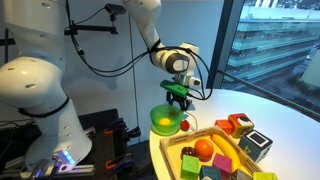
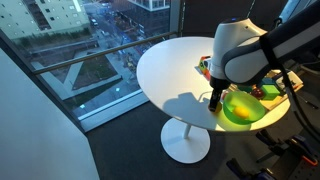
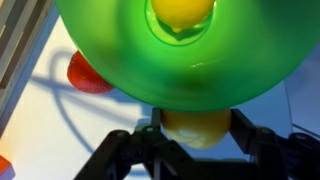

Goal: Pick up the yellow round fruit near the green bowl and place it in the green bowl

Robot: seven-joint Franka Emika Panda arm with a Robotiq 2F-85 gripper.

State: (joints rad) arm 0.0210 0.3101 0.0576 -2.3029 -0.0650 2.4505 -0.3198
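Now, the gripper (image 1: 178,101) hangs low beside the green bowl (image 1: 155,121). Its fingers (image 3: 248,140) are set fairly wide on the yellow round fruit (image 3: 197,130), which in the wrist view appears just short of the bowl's rim. A second yellow piece (image 3: 180,10) lies at the bowl's centre. The small red strawberry (image 3: 88,72) rests on the white table (image 2: 170,70), just beside the bowl's wall. In an exterior view the bowl stands close to the table's rounded edge, with the wooden tray (image 1: 195,133) of blocks and an orange fruit (image 1: 204,149) near it. Bare tabletop spreads toward the window side.
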